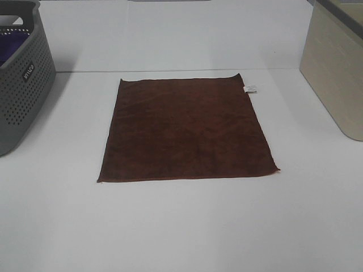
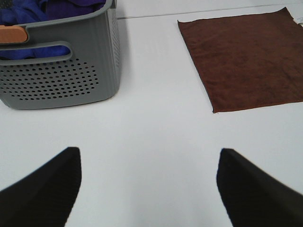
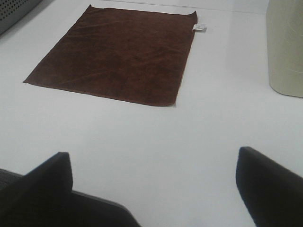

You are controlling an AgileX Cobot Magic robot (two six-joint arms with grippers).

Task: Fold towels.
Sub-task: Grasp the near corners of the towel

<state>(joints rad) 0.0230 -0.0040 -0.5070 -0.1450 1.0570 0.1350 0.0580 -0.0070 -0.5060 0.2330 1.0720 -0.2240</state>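
A dark reddish-brown square towel (image 1: 186,130) lies flat and unfolded on the white table, with a small white tag (image 1: 250,88) at its far right corner. It also shows in the left wrist view (image 2: 246,59) and the right wrist view (image 3: 120,52). Neither gripper shows in the exterior high view. My left gripper (image 2: 149,189) is open and empty over bare table, short of the towel's near left corner. My right gripper (image 3: 154,189) is open and empty over bare table, short of the towel's near right corner.
A grey perforated basket (image 1: 22,79) stands at the far left and holds blue and purple cloths (image 2: 33,12). A beige bin (image 1: 334,68) stands at the far right. White table (image 1: 181,226) surrounds the towel.
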